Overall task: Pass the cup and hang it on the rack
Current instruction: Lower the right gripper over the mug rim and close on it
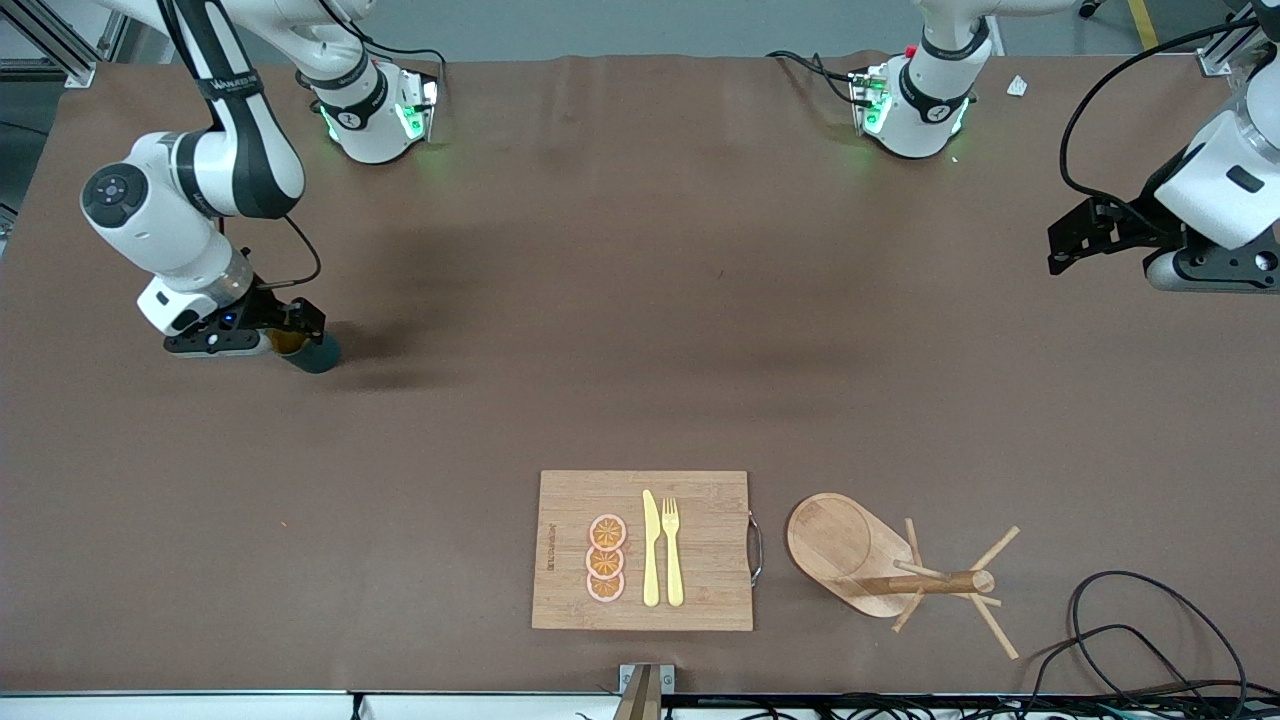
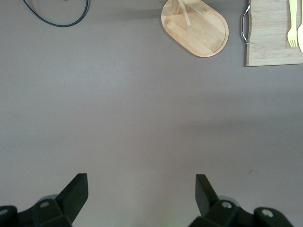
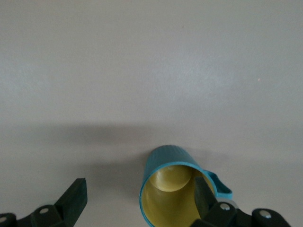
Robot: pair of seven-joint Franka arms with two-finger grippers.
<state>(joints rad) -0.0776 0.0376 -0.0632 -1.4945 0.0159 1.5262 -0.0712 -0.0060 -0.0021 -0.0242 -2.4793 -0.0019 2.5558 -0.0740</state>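
Observation:
The cup (image 1: 312, 352), dark teal and ribbed with a yellow inside, stands upright on the brown table toward the right arm's end. Its mouth faces my right gripper (image 1: 295, 335). In the right wrist view the cup (image 3: 170, 189) shows its handle, and my right gripper (image 3: 139, 189) is open: one finger overlaps the mouth by the handle, the other stands well clear of the wall. The rack (image 1: 850, 545), a light wooden mug tree, stands near the front edge. My left gripper (image 1: 1075, 240) hangs open and empty over bare table; its wrist view shows the gripper (image 2: 142, 184) and the rack (image 2: 196, 30).
A bamboo cutting board (image 1: 700, 560) lies beside the rack, carrying a yellow knife (image 1: 651, 548), a yellow fork (image 1: 672, 550) and orange slices (image 1: 606, 558). Black cables (image 1: 1130, 620) loop at the front corner toward the left arm's end. The board (image 2: 270, 38) also shows in the left wrist view.

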